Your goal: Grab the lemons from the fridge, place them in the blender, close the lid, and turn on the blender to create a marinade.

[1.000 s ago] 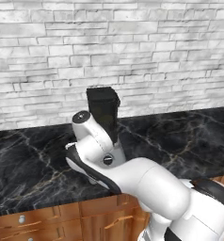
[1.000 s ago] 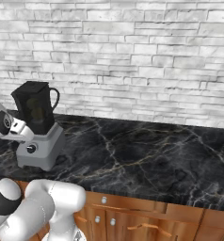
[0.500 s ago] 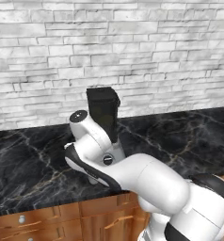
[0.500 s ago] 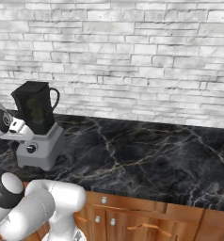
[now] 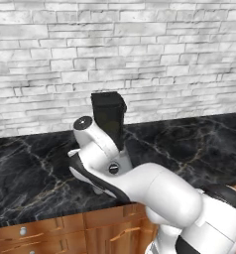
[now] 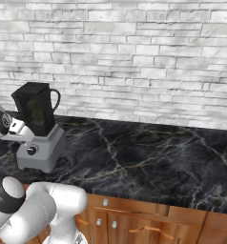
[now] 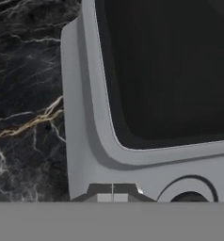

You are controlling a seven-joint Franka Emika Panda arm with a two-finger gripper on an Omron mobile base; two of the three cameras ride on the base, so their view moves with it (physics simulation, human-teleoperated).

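My hand [image 7: 113, 196], fingers pressed together, has edged lower against the blender [image 6: 39, 138] base beside its knob [image 6: 32, 150]. Blender unmoved on the worktop [image 6: 149, 167], lid [image 5: 106, 98] on.

Glossy white rounded arm [image 5: 154, 186] segments, dark grey-black joint bands, round dark end caps.

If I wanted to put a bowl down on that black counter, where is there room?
The widest bare patch of the black marble counter runs from the blender rightward to the picture's edge, between the white brick wall and the wooden cabinet fronts. It is crowded at the left, where the white arm leans in against the blender's base.
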